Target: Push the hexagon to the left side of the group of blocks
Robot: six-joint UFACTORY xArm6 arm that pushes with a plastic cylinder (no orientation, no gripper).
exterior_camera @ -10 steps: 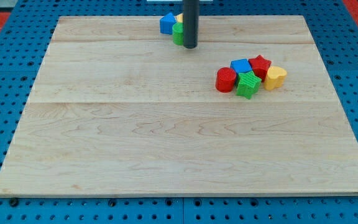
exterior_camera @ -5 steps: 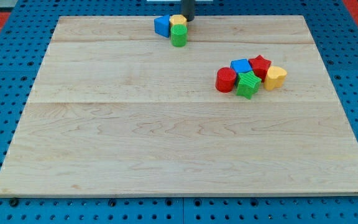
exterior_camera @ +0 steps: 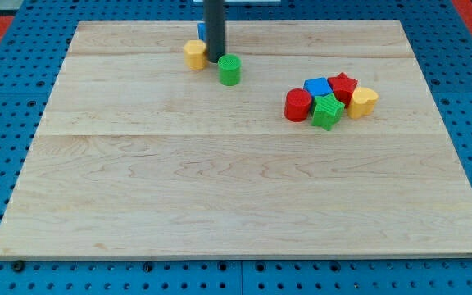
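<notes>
- Tabletop [exterior_camera: 220, 205] of pale wood fills the frame; its whole lower half carries nothing, so all the action sits toward the upper edge.
- Right of centre lies the group: a red cylinder [exterior_camera: 297, 106] on its left end, a green star [exterior_camera: 327, 112] at the front, a blue cube [exterior_camera: 317, 87] and a red star [exterior_camera: 343, 84] behind, and a yellow heart [exterior_camera: 364, 102] on the right end, all packed touching.
- Further up and left of centre stands a green cylinder [exterior_camera: 229, 70], alone, well apart from the group.
- Just above and left of it, my tip [exterior_camera: 215, 61] rests on the wood; this tool is a bare rod, so it neither clasps nor releases anything.
- Touching the tip's left side is the yellow hexagon [exterior_camera: 194, 54], the task's block as far as its shape can be made out.
- Behind the rod a blue block [exterior_camera: 202, 32] shows only as a sliver; shape unclear.
- Progress, as I judge it: early. The hexagon is far from the group's left side, beside the red cylinder, and my tip is on its right, so it must get around it first.
</notes>
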